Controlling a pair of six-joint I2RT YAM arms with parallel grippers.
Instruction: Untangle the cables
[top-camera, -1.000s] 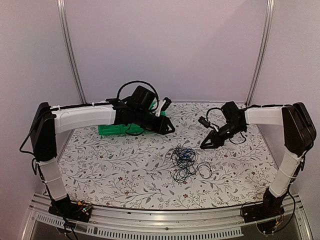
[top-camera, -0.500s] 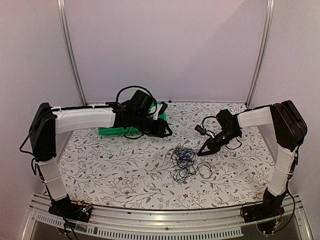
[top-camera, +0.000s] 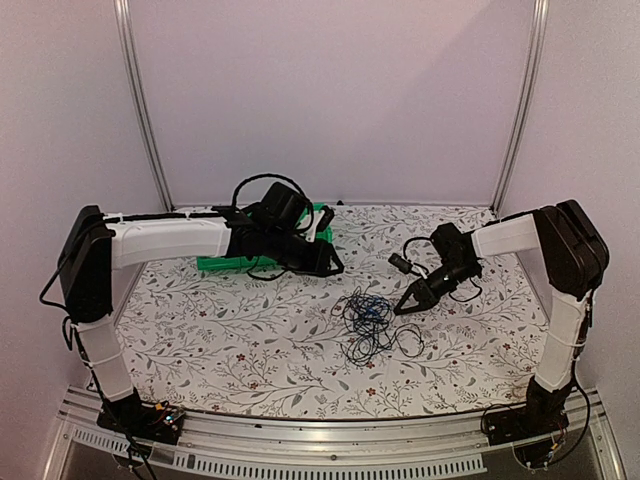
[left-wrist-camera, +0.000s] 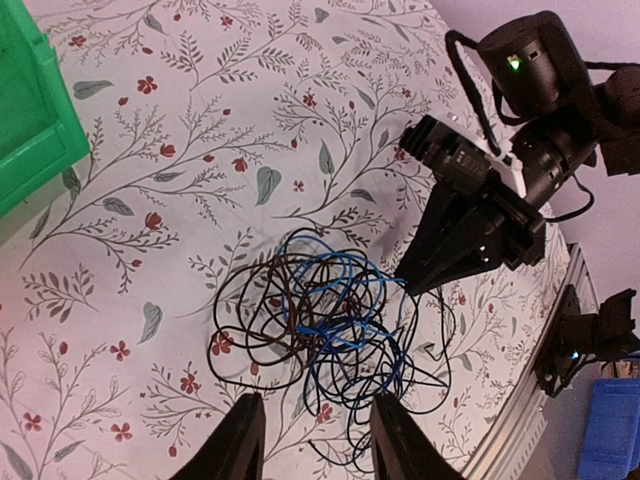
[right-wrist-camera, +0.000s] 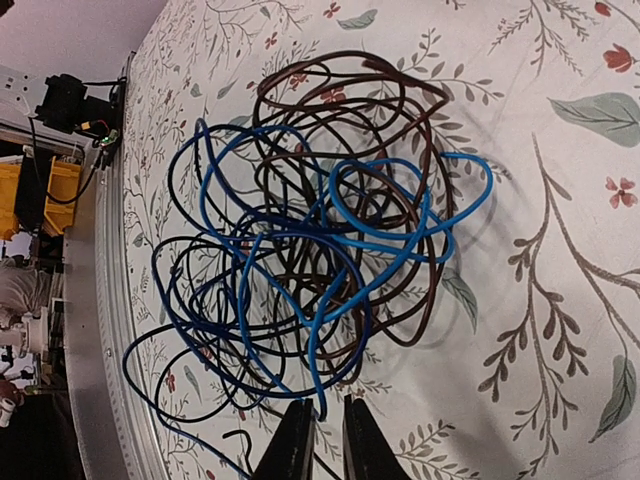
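So the cables (top-camera: 372, 322) are one messy knot lying flat on the flowery table (top-camera: 230, 340), a bit right of the middle, and the pile looks the same as a second ago: black, brown and dark loops with a bright blue cord snaking through the whole thing. What changed is the right gripper (top-camera: 401, 308). It was hanging further back at about 2 o'clock from the knot, and it's since dropped in, so its tip now sits right at the edge of the pile on that same 2 o'clock side. Its jaws have also pinched in a lot, with just a thin slit left between them. In the right wrist view a blue strand runs straight up to that slit, but honestly I can't tell if it's actually clamped or only touching. The left gripper (top-camera: 336, 268) is out at roughly 11 o'clock, up off the table and well apart from the knot, tip swung slightly lower than before, jaws about halfway apart with nothing in them. The green bin (top-camera: 215, 262) sits behind it at around 10 o'clock.
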